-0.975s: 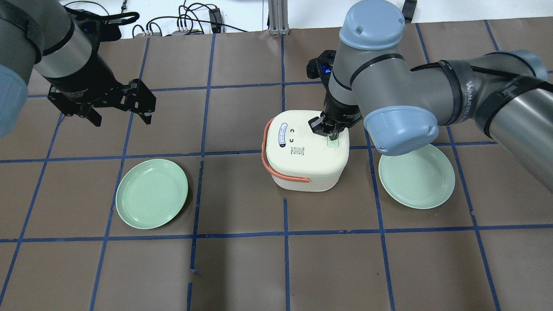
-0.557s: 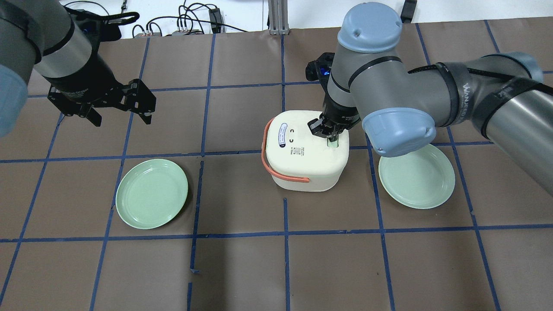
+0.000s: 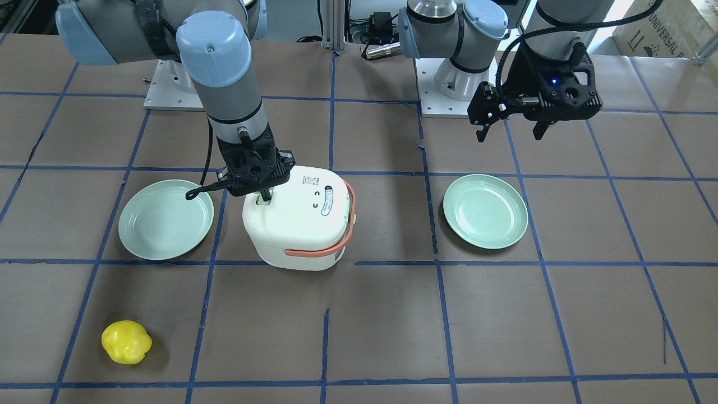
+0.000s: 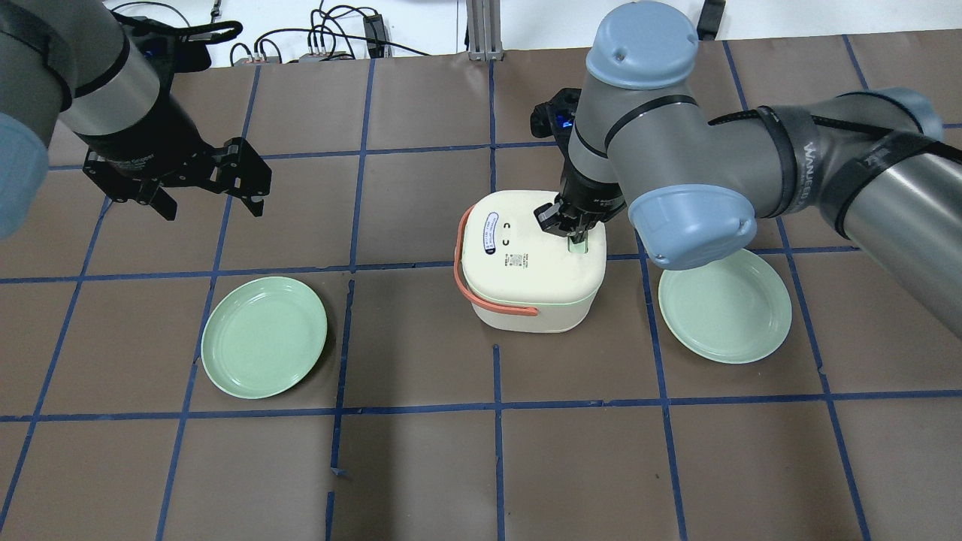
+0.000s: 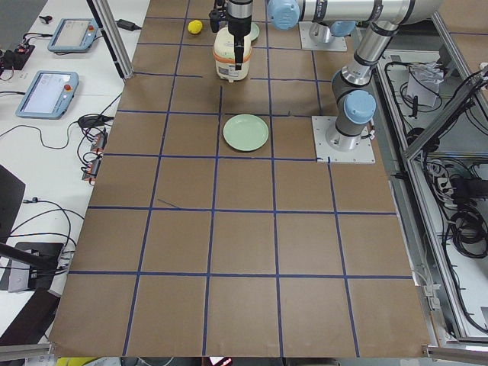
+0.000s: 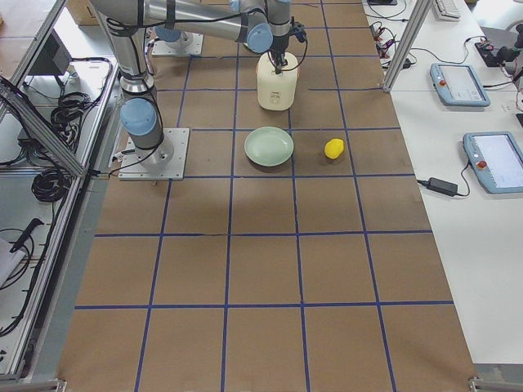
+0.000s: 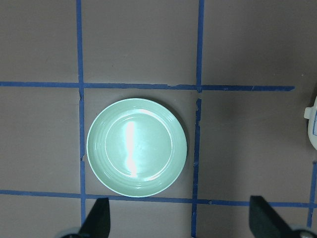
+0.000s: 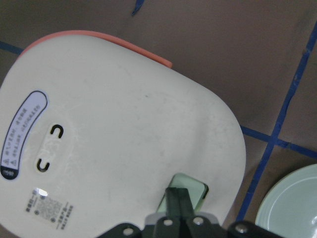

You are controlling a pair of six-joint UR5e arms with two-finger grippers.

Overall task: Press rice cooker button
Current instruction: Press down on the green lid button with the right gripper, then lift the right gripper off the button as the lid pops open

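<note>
- The rice cooker [image 4: 530, 263] stands upright near the middle of the worktop [image 4: 421, 466], with its orange handle folded down around one side.
- Its pale green button [image 8: 197, 189] sits on top of the lid, close to the edge that faces the right plate [image 4: 725, 306].
- The right gripper [image 4: 575, 234] points straight down at the lid. Its jaws are pressed together with nothing between them, and the tips rest on the button (the wrist view shows the contact clearly).
- The left gripper [image 4: 213, 203] hovers above the bare worktop, well apart from the cooker. Its jaws are spread wide and hold nothing.
- The left plate [image 4: 264, 336] lies flat on the worktop, on the robot's left of the cooker; both plates are green.
- A yellow lumpy object [image 3: 126, 341] lies alone on the robot's right, beyond the right plate and far from the robot's base.
</note>
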